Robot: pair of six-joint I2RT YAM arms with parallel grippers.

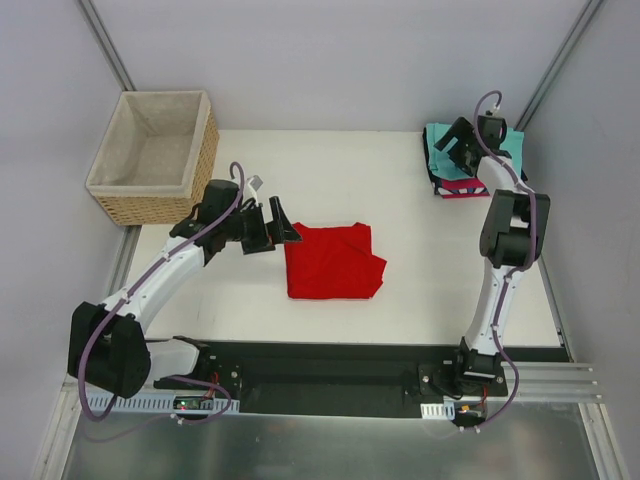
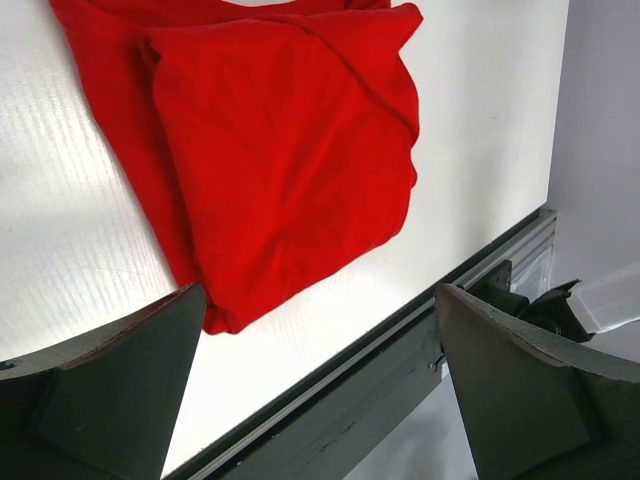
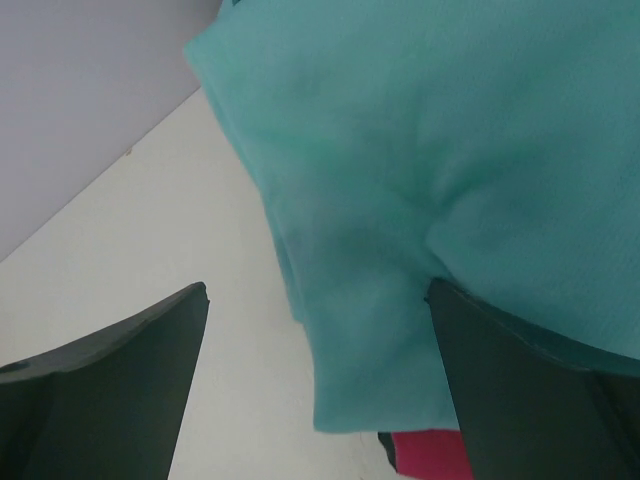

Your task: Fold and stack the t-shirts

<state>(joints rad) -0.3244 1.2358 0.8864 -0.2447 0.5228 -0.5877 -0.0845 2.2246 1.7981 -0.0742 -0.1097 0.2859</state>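
where it lies folded, red t-shirt (image 1: 333, 262) is plain.

Setting: robotics lab test cell. Evidence: white desk (image 1: 420, 270) boxed in by plain grey wall panels (image 1: 330, 60), with bare metal frame struts (image 1: 105, 45) at the far corners. Two arms, left arm (image 1: 165, 275) and right arm (image 1: 505, 260), stand on a black base plate (image 1: 330, 375) at the near edge. Cabling (image 1: 100, 330) runs exposed. Only props: wicker basket (image 1: 150, 205), t-shirts (image 1: 333, 262).

White arms (image 1: 168, 270), black joints (image 1: 512, 228), purple cables (image 1: 238, 178)
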